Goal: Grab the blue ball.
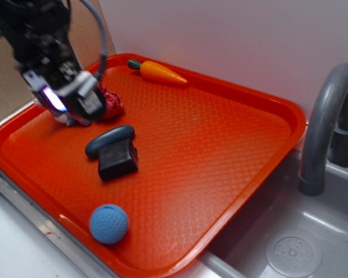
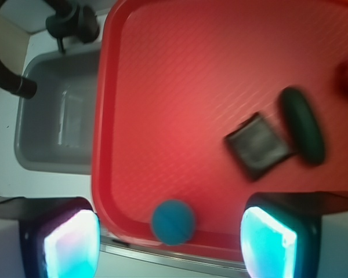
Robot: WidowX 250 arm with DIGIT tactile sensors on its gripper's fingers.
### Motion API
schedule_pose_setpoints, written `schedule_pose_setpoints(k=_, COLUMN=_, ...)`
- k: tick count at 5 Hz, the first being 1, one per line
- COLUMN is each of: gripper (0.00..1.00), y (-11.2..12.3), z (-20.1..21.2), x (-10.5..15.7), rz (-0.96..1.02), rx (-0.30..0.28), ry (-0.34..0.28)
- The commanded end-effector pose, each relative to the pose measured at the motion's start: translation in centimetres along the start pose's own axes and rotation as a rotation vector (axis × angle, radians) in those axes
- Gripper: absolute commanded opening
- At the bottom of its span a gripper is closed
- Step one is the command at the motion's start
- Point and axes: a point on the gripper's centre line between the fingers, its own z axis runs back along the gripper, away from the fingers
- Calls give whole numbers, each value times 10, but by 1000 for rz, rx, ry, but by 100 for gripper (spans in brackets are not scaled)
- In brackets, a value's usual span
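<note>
Hovering hand (image 1: 75,107) open | blue ball (image 1: 109,223) well apart, tray (image 1: 232,150) near edge

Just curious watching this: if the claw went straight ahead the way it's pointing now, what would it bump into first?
Probably bare tray. The gripper points downward, open, and the wrist view shows the blue ball low between its fingers, near the tray's edge. Depth is unclear, so it might graze the ball.

A toy kitchen is suggested by a grey sink (image 1: 313,243), a tap (image 1: 325,116) and a plastic carrot (image 1: 159,72).
</note>
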Motion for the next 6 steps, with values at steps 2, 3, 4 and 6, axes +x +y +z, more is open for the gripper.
schedule_pose_setpoints(k=2, gripper=100, y=-12, z=-68, x=-25, rz=-86, rx=44, ry=230)
schedule_pose_setpoints(k=3, gripper=100, y=-9, z=-83, x=-30, rz=-121, rx=82, ry=268)
schedule_pose_setpoints(k=4, gripper=100, y=-11, z=-104, x=-33, rz=-144, rx=-26, ry=329)
schedule_pose_setpoints(k=6, gripper=0, y=-26, z=-123, x=-46, rz=-210, rx=79, ry=376)
